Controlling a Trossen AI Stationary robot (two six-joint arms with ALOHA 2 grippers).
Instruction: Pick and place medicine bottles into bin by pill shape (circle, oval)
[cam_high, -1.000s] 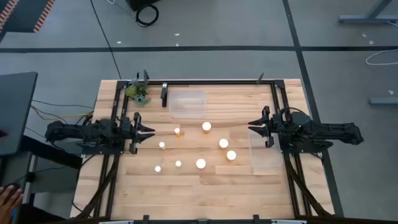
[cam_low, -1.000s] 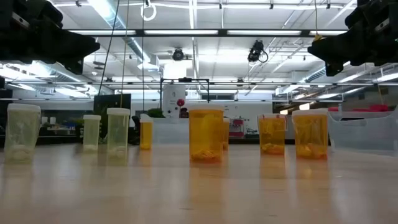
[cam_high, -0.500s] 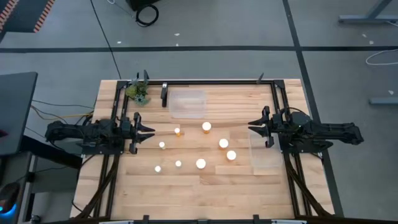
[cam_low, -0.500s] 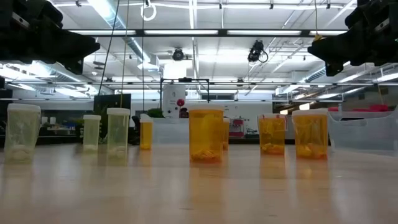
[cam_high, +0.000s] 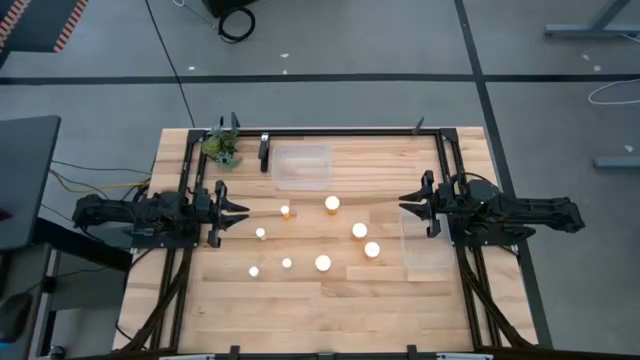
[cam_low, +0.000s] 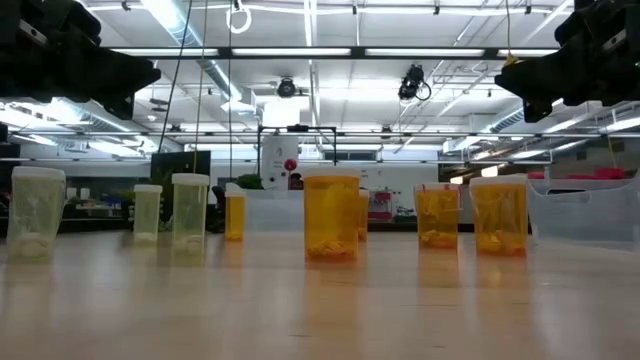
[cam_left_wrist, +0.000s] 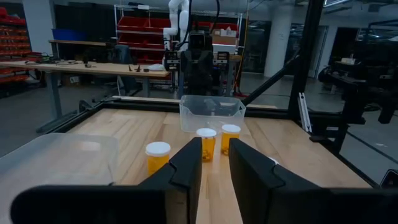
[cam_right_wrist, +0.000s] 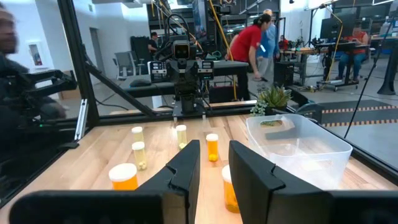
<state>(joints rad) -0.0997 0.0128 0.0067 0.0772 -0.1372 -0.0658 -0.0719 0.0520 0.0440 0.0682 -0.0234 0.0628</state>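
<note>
I take the clear bin (cam_high: 301, 166) at the table's far edge as my landmark. All eight medicine bottles (cam_high: 322, 263) stand upright on the wooden table (cam_high: 330, 310), long axis vertical, white caps pointing straight up; in the low view their bodies (cam_low: 331, 216) rise plumb from the boards, none leaning, none lying down. They sit loosely spread on the near side of that bin: one wide-capped bottle (cam_high: 332, 203) just in front of it, a narrower one (cam_high: 286, 211) close beside that, the others further toward the near edge. A second clear bin (cam_high: 424, 243) lies well off to the right of the landmark, beside the rightmost bottles. My left gripper (cam_high: 232, 209) hangs above the table to the left of the landmark bin, fingers (cam_left_wrist: 186, 163) drawn close with only a narrow slot between them, grasping nothing; no bottle touches them. My right gripper (cam_high: 410, 204) hangs to the right of the landmark bin, over the second bin's far end, clenched and empty, its fingers (cam_right_wrist: 185, 167) parallel with a slim gap showing. Compared with the frames a second ago: no bottle has shifted, both arms sit in the same place, and the bins are unmoved. At the picture's lower left edge, off the table, a hand seen then is gone.
</note>
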